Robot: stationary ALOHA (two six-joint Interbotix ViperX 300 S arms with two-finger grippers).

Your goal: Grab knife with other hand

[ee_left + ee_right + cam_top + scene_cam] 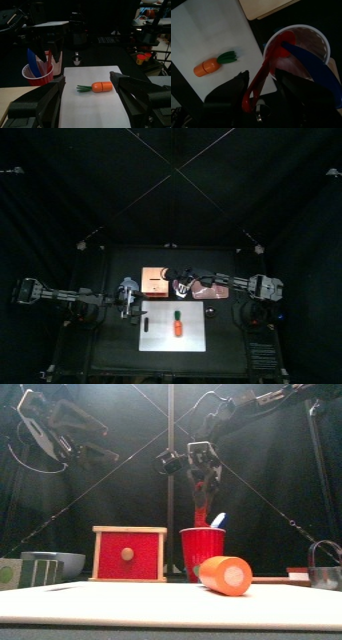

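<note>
While the left gripper [85, 107] is held wide, the upright red knife [264, 75] is straddled by the right gripper [261, 82], not yet clamped.

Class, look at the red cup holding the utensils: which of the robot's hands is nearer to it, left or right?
Right. The right hand hangs directly over the red cup, jaws around a red utensil standing in it. The left hand is off to the side, apart from the cup.

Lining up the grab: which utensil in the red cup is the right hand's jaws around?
The red utensil, its handle between the right hand jaws; the blue utensil leans off to one side.
</note>
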